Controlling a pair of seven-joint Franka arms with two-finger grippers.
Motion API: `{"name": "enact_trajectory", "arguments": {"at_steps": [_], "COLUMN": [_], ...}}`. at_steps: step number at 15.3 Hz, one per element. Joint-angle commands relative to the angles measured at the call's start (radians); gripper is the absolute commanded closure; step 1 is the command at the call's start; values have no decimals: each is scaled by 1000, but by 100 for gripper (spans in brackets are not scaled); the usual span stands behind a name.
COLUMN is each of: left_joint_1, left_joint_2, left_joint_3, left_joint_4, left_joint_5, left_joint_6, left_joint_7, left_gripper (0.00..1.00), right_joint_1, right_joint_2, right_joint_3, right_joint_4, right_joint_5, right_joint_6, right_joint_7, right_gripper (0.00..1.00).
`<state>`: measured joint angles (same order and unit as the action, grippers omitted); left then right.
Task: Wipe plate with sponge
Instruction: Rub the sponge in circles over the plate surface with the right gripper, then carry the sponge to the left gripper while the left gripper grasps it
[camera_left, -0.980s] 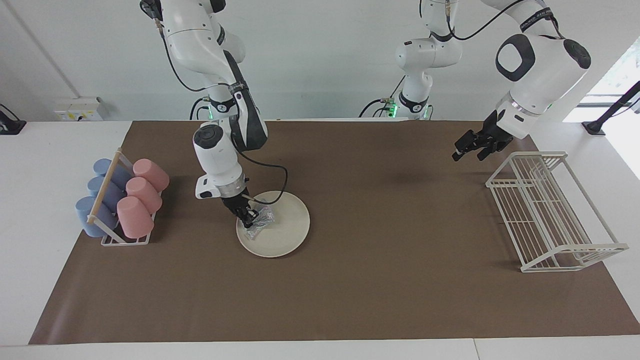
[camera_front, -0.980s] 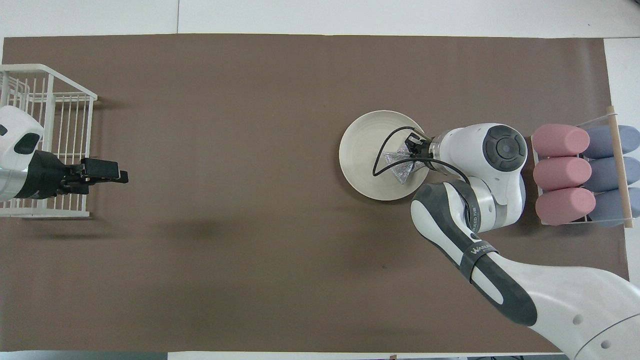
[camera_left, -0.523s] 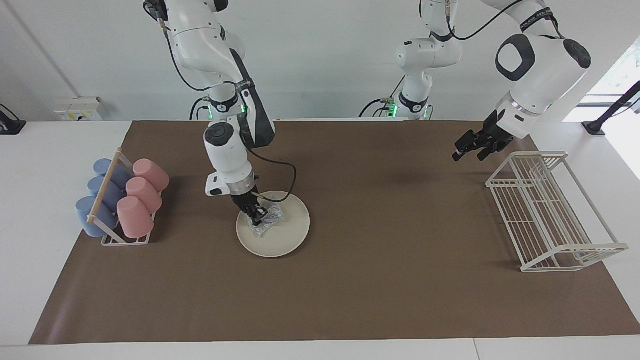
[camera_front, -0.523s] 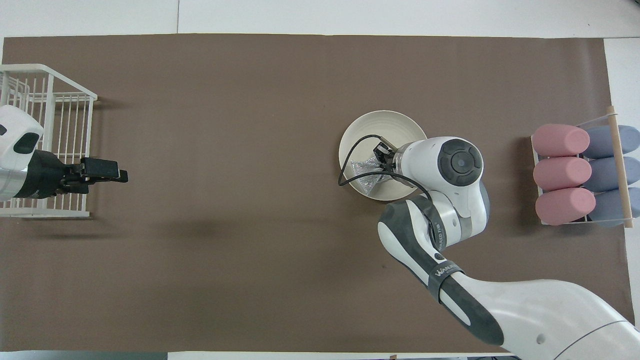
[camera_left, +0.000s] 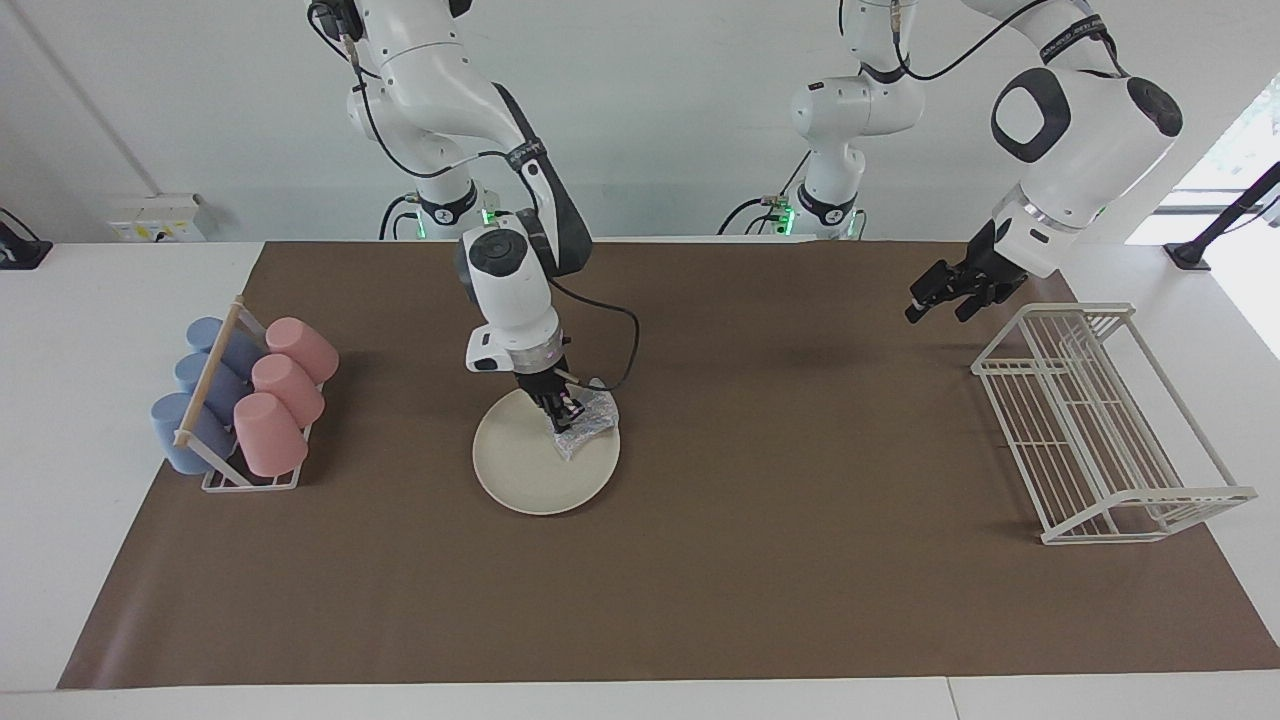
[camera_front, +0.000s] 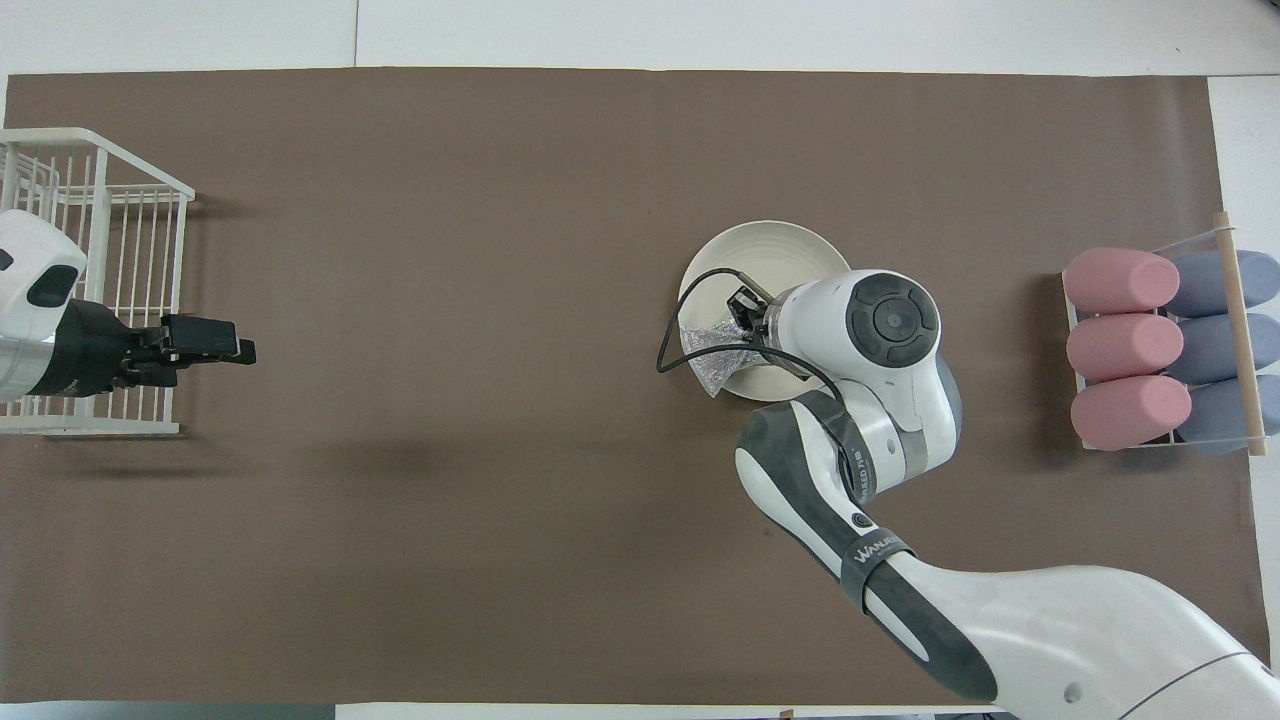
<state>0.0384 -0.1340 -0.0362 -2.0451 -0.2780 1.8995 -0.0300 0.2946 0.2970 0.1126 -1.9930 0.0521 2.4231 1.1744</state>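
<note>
The cream-white plate (camera_left: 525, 475) lies flat on the brown mat, nearer the right arm's end of the table; it also shows in the overhead view (camera_front: 770, 248). My right gripper (camera_left: 562, 412) is shut on the silvery, glittery sponge (camera_left: 588, 425) and presses it onto the plate's rim on the side toward the left arm's end. In the overhead view the sponge (camera_front: 712, 352) hangs slightly over the rim, under the right gripper (camera_front: 742, 318). My left gripper (camera_left: 935, 305) waits in the air beside the white wire rack and holds nothing; it also shows in the overhead view (camera_front: 222, 345).
A white wire rack (camera_left: 1100, 420) stands at the left arm's end, also in the overhead view (camera_front: 110, 260). A holder with pink and blue cups (camera_left: 240, 400) lies at the right arm's end (camera_front: 1160, 345). The right arm's black cable loops over the plate.
My right gripper has dragged the sponge across the plate, from the side toward the right arm's end to the rim toward the left arm's end. The left arm has not moved.
</note>
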Motion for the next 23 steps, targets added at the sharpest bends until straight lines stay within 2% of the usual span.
{"name": "enact_trajectory", "arguments": {"at_steps": [1, 6, 9, 11, 14, 17, 20, 23], "left_joint_1": [-8, -12, -26, -25, -31, -49, -58, -110], "left_joint_2": [-6, -7, -12, -13, -18, -24, -62, -99], "left_joint_3": [4, -4, -2, -2, -2, -4, -5, -4], "left_joint_4": [-1, -9, -14, -14, -18, -32, -92, -154], "left_joint_5": [22, -9, -243, -391, -593, -725, -851, -979], "left_joint_6": [12, 6, -13, -36, -85, -89, -88, -80], "left_joint_7": [-16, -57, -65, -64, -59, -42, 71, 143], "left_gripper": [0, 0, 0, 0, 0, 0, 0, 0], "right_joint_1": [-6, 49, 80, 109, 190, 228, 283, 284], "right_joint_2": [-36, -88, -90, -98, -104, -102, -91, -91], "right_joint_3": [10, 16, 18, 18, 18, 18, 16, 16], "right_joint_4": [170, 437, 598, 646, 646, 642, 643, 638], "right_joint_5": [-1, 0, -6, -5, -14, -14, -24, -37], "right_joint_6": [-255, -637, -842, -924, -911, -881, -856, -832], "right_joint_7": [103, 279, 395, 471, 638, 727, 794, 803], "right_gripper": [100, 100, 100, 100, 100, 100, 100, 100]}}
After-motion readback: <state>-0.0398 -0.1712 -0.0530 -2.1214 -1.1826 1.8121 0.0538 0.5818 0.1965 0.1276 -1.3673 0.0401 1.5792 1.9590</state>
